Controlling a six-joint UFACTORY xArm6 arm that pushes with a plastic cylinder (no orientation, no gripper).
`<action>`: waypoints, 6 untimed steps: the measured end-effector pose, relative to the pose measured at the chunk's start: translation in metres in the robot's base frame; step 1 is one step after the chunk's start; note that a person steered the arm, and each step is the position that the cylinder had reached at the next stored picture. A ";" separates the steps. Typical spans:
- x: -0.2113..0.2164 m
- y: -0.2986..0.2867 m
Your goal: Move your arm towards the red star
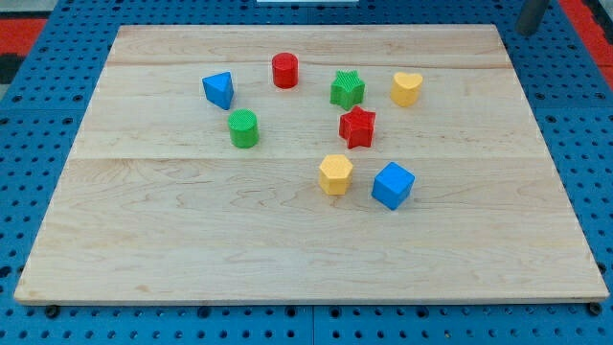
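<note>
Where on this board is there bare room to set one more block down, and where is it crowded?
Free: the whole wooden board below the yellow block and blue cube, and the strip left of the blue triangular block. Crowded: around the red star, beside the green star and yellow heart. My tip does not show.

All we can see of ourselves is a short stretch of our rod (pixel 533 13) in the upper right corner of the frame, a plain, straight, round bar in dull slate grey, cut off by the frame's top edge. Its surface looks smooth and matte, slightly paler along one side, and it is too small and blurred for us to make out any screws, cables or markings. Our tip (pixel 525 30) is a blunt end in the same grey.
</note>
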State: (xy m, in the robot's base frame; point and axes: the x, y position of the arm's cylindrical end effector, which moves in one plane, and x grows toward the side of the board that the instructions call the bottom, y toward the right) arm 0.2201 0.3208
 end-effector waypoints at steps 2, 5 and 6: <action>0.062 -0.059; 0.105 -0.114; 0.158 -0.116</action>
